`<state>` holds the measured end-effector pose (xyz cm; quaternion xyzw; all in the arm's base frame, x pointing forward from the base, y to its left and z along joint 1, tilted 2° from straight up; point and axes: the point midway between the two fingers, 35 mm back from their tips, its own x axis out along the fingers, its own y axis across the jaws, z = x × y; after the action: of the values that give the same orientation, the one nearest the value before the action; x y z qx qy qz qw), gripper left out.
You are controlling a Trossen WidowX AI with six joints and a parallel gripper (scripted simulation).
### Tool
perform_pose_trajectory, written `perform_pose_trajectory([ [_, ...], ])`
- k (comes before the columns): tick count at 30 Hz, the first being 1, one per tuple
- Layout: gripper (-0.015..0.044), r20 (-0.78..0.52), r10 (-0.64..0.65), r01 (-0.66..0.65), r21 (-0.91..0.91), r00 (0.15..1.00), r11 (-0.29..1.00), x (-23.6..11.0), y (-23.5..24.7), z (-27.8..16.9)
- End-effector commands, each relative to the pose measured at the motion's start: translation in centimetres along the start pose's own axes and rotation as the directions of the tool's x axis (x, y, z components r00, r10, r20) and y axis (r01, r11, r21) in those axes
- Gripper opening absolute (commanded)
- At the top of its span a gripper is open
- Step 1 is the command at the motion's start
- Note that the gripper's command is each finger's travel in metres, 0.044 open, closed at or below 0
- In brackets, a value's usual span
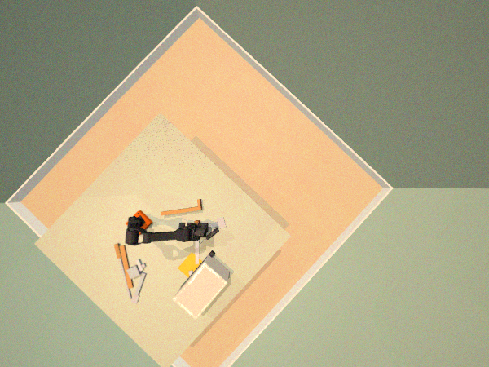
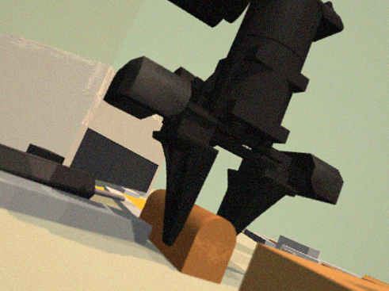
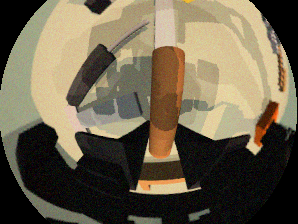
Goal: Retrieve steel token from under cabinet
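jaws [image 1: 212, 232] [image 2: 204, 237]: clamped on orange-brown handle [image 2: 211, 241] [image 3: 167, 90] | pale blade [image 1: 197, 252] [image 3: 165, 22]: extends from handle | yellow area [image 1: 189, 264] [image 2: 136, 200] [image 3: 188, 1]: before cabinet [image 1: 201, 289] [image 2: 34, 97]
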<state>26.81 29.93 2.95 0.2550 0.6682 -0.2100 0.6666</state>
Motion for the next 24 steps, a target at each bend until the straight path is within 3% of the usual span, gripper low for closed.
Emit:
perform_pose_trajectory([
  [1, 0.0, 0.0, -0.001, 0.001, 0.002, 1.0, 1.0, -0.1, 0.0, -0.5],
  [24, 0.0, -0.001, -0.002, 0.002, 0.002, 1.0, 1.0, -0.3, 0.1, -4.1],
])
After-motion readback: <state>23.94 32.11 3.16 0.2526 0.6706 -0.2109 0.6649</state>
